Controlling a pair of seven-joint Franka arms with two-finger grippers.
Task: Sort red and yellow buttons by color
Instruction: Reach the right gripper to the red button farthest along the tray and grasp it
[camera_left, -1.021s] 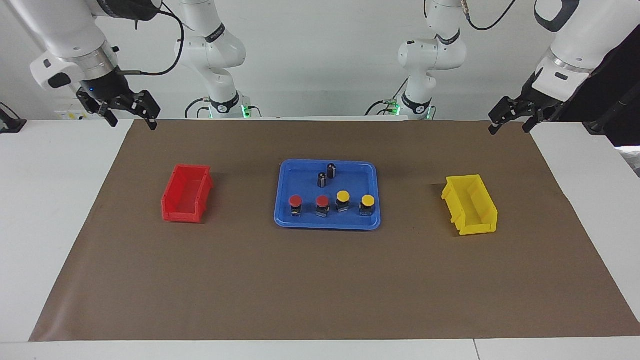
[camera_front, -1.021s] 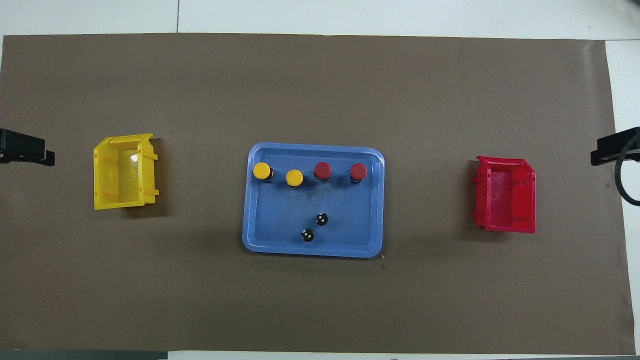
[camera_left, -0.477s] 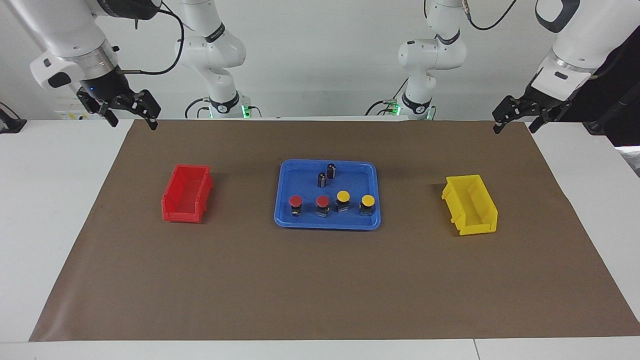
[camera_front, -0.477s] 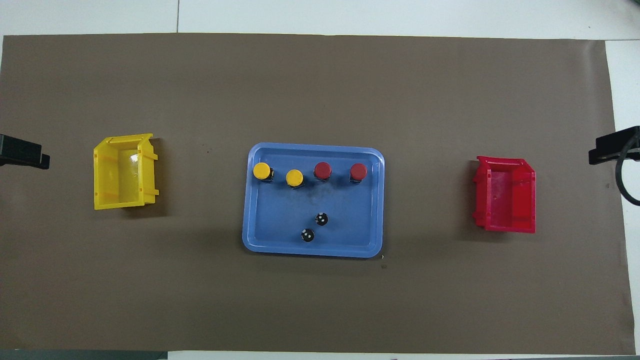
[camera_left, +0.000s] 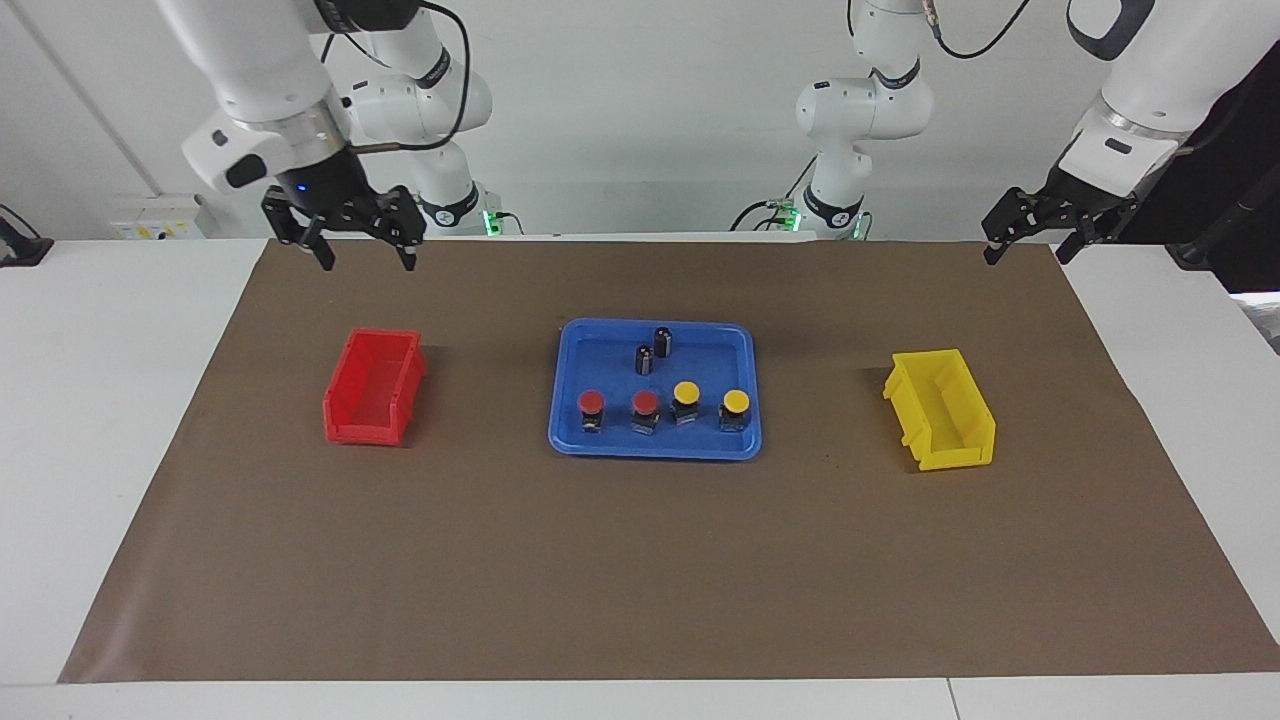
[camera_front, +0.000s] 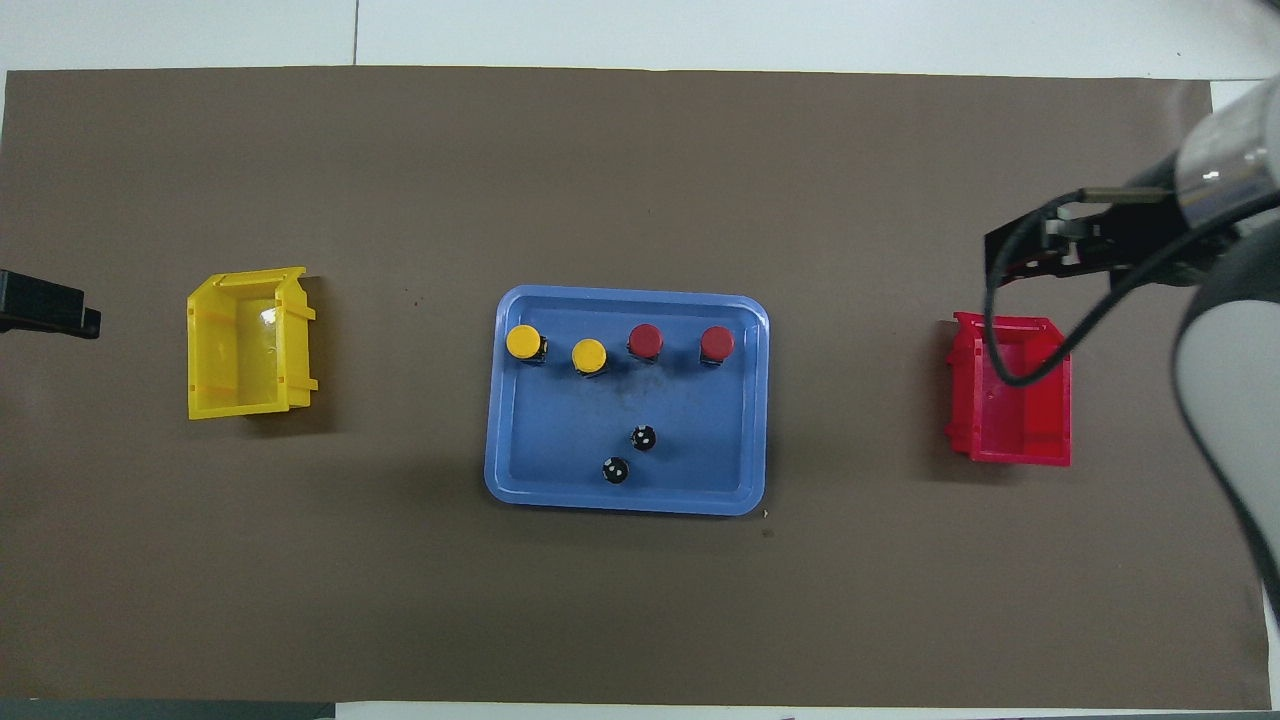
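Note:
Two red buttons (camera_left: 592, 402) (camera_left: 645, 401) and two yellow buttons (camera_left: 686, 391) (camera_left: 736, 402) stand in a row in the blue tray (camera_left: 655, 447). From above, the red caps (camera_front: 716, 342) (camera_front: 645, 340) and yellow caps (camera_front: 589, 354) (camera_front: 523, 341) line the tray's (camera_front: 625, 503) side farther from the robots. My right gripper (camera_left: 366, 258) hangs open and empty over the mat by the red bin (camera_left: 372, 388), also seen in the overhead view (camera_front: 1040, 250). The left gripper (camera_left: 1026, 252) waits open over the mat's edge, apart from the yellow bin (camera_left: 940, 410).
Two small dark cylinders (camera_left: 644, 358) (camera_left: 663, 340) stand in the tray nearer to the robots than the buttons. The red bin (camera_front: 1010, 390) sits toward the right arm's end, the yellow bin (camera_front: 245, 345) toward the left arm's end. A brown mat (camera_left: 640, 560) covers the table.
My right gripper has swung in from the table's end toward the middle and now hangs by the red bin. The left gripper has barely shifted. Buttons and bins are unmoved.

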